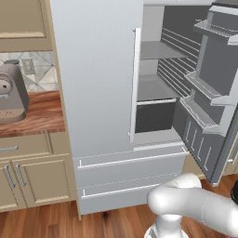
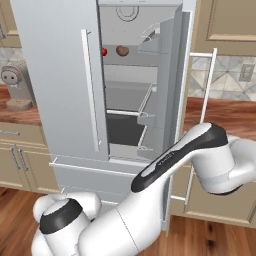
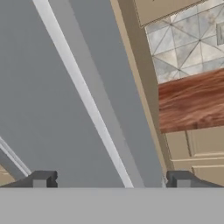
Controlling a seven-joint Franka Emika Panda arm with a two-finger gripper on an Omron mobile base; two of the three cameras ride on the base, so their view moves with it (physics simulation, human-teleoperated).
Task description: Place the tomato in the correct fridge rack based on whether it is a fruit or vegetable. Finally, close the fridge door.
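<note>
The fridge door (image 2: 180, 75) is standing open, and its inner racks are showing in the left base view. The tomato (image 2: 104, 51) is resting on the upper fridge shelf (image 2: 125, 59), near the edge of the closed left door (image 2: 55, 75). A dull brown lump (image 2: 122, 50) is sitting just beside the tomato on the same shelf, apart from it. In the hand view, the gripper (image 3: 111, 180) is facing the outer face of the open door, with its long handle (image 3: 83, 96) running diagonally between the fingertips (image 3: 43, 179). The fingers are standing wide apart and gripping nothing. A wooden worktop (image 3: 192, 103) is lying beyond the door edge. A coffee machine (image 1: 11, 93) is standing on the worktop left of the fridge.
</note>
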